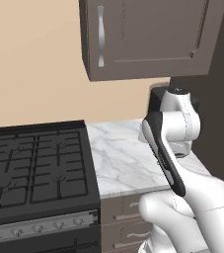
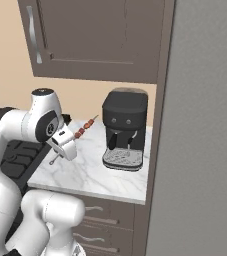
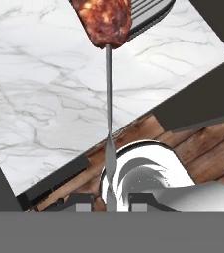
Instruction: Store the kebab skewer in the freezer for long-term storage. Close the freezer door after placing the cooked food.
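My gripper (image 2: 70,141) is shut on the kebab skewer (image 2: 83,130) and holds it in the air above the marble counter (image 2: 92,175). The stick slants up to the right, its reddish-brown meat chunks just past the hand and its ring end hanging low on the left. In the hand view the thin metal stick (image 3: 108,99) rises from between my fingertips (image 3: 86,201) to a meat chunk (image 3: 106,20) at the top. The freezer (image 2: 205,150) is the tall grey face filling the right side, to the right of the gripper; I see no handle on it.
A dark coffee machine (image 2: 125,130) stands on the counter between the skewer and the freezer. A black gas stove (image 1: 34,168) lies to the left. Brown wall cabinets (image 1: 143,34) hang overhead, drawers (image 2: 107,220) sit below the counter, and wooden floor (image 3: 202,148) shows beneath its edge.
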